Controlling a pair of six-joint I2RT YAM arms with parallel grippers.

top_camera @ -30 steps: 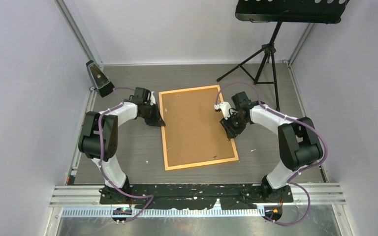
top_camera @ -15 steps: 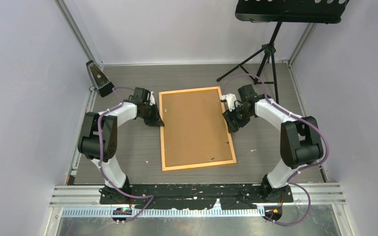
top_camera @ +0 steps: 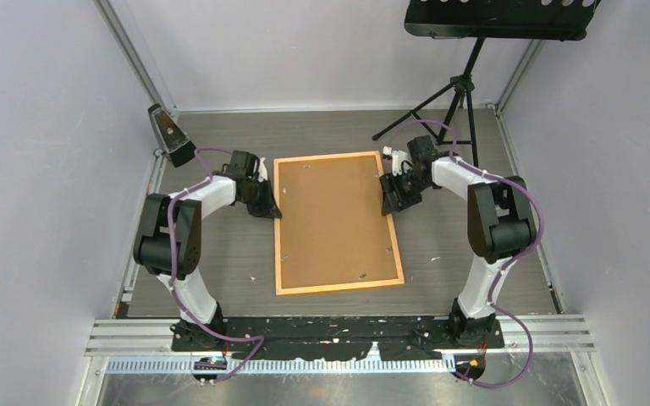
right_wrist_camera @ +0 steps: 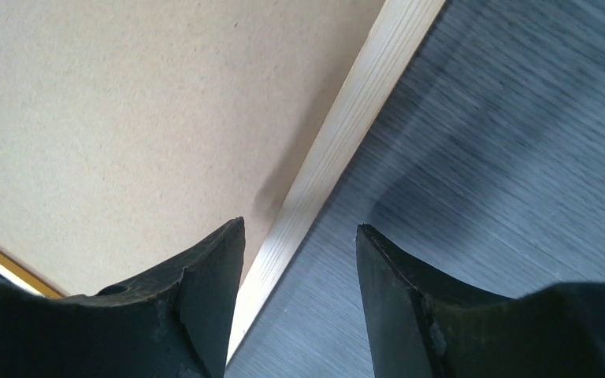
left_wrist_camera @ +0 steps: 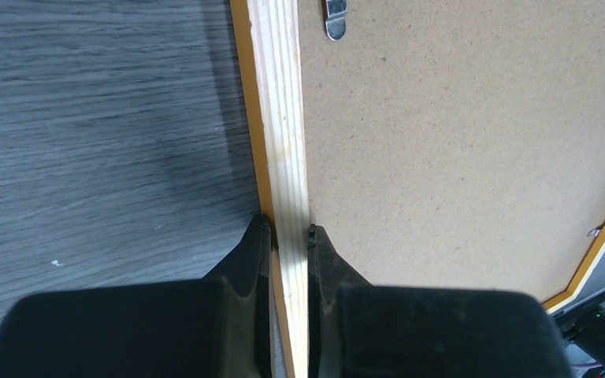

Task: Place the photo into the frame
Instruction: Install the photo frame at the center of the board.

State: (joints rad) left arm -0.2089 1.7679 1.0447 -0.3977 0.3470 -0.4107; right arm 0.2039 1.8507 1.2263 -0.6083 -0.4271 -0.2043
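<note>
The orange-edged frame (top_camera: pixel 338 288) lies back up on the grey table, filled by a brown backing board (top_camera: pixel 334 220). The photo is out of view. My left gripper (top_camera: pixel 272 207) is at the frame's left rail; in the left wrist view it (left_wrist_camera: pixel 289 230) is shut on the pale wooden rail (left_wrist_camera: pixel 280 118), one finger on each side. My right gripper (top_camera: pixel 387 203) hovers at the right rail's far half. In the right wrist view it (right_wrist_camera: pixel 299 228) is open, the rail (right_wrist_camera: pixel 362 102) passing under its left finger, nothing held.
A black tripod stand (top_camera: pixel 448 101) rises at the back right, its tray overhanging the table. A small black wedge-shaped object (top_camera: pixel 169 135) sits at the back left corner. A metal clip (left_wrist_camera: pixel 334 17) lies on the backing board (left_wrist_camera: pixel 457 142). Walls close three sides.
My right gripper has let go, opened wider and moved toward the far end of the right rail. The frame's near end has swung slightly left. The left gripper keeps its grip.
</note>
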